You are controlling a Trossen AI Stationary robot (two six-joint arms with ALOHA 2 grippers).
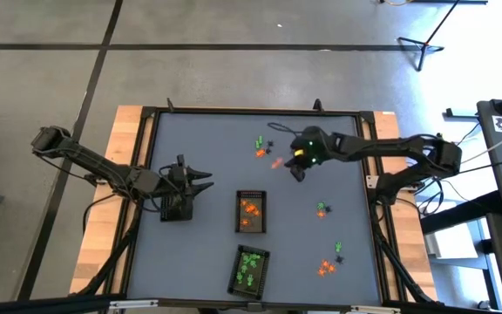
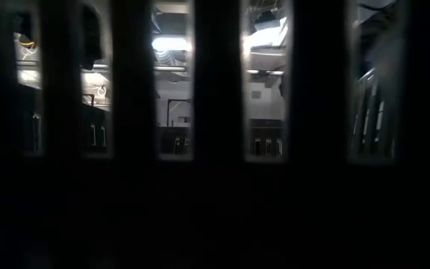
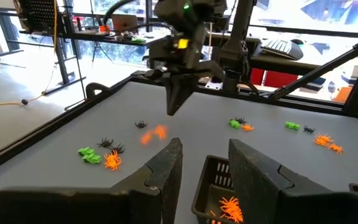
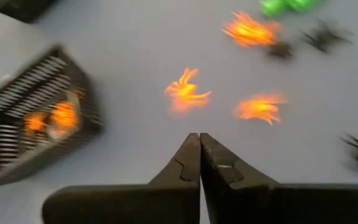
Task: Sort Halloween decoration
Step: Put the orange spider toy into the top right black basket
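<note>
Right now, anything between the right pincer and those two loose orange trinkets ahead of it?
Nothing visible. The right pincer is shut and empty above bare table; the two orange trinkets lie just ahead, unobstructed.

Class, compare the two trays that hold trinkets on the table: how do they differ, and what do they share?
The middle tray holds orange trinkets; the near tray holds green trinkets. The middle tray lies square to the table edges; the near tray is slightly turned. The middle tray sits nearer the left tool; the near tray sits by the table's front edge. Both are small, dark, rectangular, and sorted by one colour.
</note>
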